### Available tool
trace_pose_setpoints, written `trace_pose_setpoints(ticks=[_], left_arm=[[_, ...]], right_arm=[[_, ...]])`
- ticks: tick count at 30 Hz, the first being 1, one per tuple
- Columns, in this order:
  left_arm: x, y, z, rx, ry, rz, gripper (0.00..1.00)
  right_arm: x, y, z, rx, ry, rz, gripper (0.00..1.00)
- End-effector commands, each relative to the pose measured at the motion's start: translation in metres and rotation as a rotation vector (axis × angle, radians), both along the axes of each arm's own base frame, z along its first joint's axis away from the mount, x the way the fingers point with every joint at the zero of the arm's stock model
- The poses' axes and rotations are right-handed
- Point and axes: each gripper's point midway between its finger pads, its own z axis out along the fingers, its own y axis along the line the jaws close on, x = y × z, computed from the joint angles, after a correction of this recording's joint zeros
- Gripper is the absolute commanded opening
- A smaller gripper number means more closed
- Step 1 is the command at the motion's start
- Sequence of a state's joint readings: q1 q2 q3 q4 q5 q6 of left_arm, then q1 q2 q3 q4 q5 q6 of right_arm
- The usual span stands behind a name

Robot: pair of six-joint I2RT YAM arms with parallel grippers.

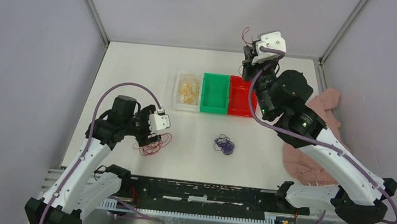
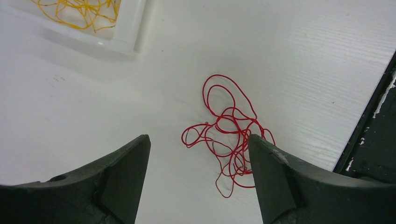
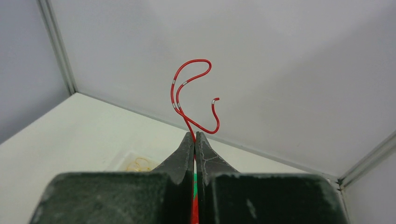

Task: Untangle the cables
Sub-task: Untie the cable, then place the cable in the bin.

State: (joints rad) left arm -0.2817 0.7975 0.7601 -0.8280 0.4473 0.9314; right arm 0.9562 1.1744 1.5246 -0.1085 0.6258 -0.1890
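Note:
A tangled red cable [image 2: 229, 135] [image 1: 153, 144] lies on the white table under my left gripper [image 2: 200, 142] [image 1: 153, 135], which is open and holds nothing. High at the back, above the red bin [image 1: 240, 97], my right gripper [image 3: 194, 134] [image 1: 249, 54] is shut on another red cable [image 3: 189, 95] [image 1: 244, 35], whose loops stick up past its fingertips. A dark blue-purple cable [image 1: 224, 144] lies loose mid-table. A yellow cable [image 1: 189, 89] [image 2: 79, 9] rests in the clear bin [image 1: 178, 96].
A green bin [image 1: 215, 93] stands between the clear and red bins. A pink cloth [image 1: 313, 156] lies at the right edge under the right arm. A black rail [image 1: 199, 191] [image 2: 373, 135] runs along the near table edge.

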Motion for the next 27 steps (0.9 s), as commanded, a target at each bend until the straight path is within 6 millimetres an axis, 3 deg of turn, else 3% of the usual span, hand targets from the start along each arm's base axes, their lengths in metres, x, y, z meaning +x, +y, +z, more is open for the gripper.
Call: trace_pose_setpoints(ticks=[1, 6, 15, 20, 27], left_arm=[[0.008, -0.007, 0.022, -0.07, -0.031, 0.042, 0.9], [0.01, -0.009, 0.032, -0.099, -0.032, 0.061, 0.98], [0.015, -0.007, 0.037, -0.097, -0.056, 0.084, 1.0], [0.016, -0.005, 0.035, -0.096, -0.06, 0.098, 1.0], [0.018, -0.003, 0.035, -0.088, -0.07, 0.103, 1.0]], right_arm=[[0.016, -0.021, 0.021, 0.004, -0.073, -0.092, 0.0], [0.045, -0.037, 0.009, -0.005, -0.059, -0.156, 0.0], [0.088, -0.047, -0.013, -0.003, -0.018, -0.204, 0.0], [0.11, -0.049, -0.034, -0.016, 0.024, -0.219, 0.0], [0.131, -0.068, -0.064, -0.018, 0.084, -0.269, 0.0]])
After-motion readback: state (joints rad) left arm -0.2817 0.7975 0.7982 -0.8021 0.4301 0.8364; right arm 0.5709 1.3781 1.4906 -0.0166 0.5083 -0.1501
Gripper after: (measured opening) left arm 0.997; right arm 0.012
